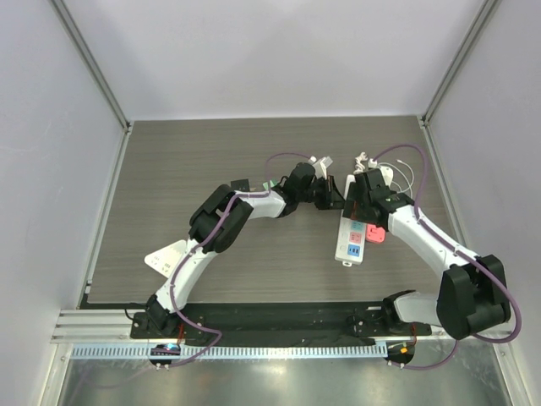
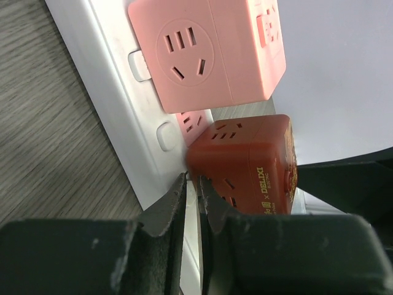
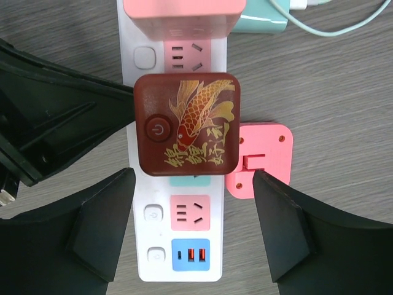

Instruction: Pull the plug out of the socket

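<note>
The plug is a dark red cube (image 3: 187, 123) with a gold fish and a round button on top. It sits plugged into the white socket strip (image 3: 150, 270), also seen as the dark red cube (image 2: 245, 163) on the white strip (image 2: 110, 104). My right gripper (image 3: 193, 181) is open, with one finger on each side of the strip, just short of the cube. My left gripper (image 2: 191, 184) is shut with nothing between its fingers. Its tips rest on the strip right beside the cube. In the top view both grippers (image 1: 334, 196) (image 1: 362, 203) meet over the strip (image 1: 349, 247).
A pink cube adapter (image 2: 206, 52) sits in the strip just past the red cube. A mint-green charger (image 3: 264, 18) with a cable lies beyond it. A flat pink piece (image 3: 261, 160) lies on the table against the strip's right side. White cables (image 1: 406, 173) lie at the back right.
</note>
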### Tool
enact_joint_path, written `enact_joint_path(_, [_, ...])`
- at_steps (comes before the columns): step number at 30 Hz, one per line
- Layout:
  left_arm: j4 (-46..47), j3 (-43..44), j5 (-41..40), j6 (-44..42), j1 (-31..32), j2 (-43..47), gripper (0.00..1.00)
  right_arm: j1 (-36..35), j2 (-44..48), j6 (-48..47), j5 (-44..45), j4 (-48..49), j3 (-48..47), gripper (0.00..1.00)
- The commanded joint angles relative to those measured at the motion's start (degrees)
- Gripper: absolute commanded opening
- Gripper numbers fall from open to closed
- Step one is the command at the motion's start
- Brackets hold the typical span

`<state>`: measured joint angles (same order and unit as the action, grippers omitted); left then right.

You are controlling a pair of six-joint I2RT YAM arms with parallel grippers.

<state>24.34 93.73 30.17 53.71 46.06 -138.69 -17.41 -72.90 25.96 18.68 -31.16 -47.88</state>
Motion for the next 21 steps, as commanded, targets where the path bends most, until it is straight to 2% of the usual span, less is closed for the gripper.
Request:
enact_joint_path(1, [-5.7,-0.39,-0.73,-2.21,0.34,-1.14,0.13,0.71,-0.22,-1.78,1.1,4.52,-0.55,0.82])
enact_joint_path(16, [-7.89,-0.83,-1.78,-3.0,0.34,-0.79,0.11,3.26,-5.4,-3.19,-0.22,10.33,-1.43,0.74])
enact_joint_path(21, [-9.92,-0.57,-2.84,-4.05,0.34,-0.44,0.09,3.35,-6.64,-3.98,0.22,11.12,-2.75,0.68])
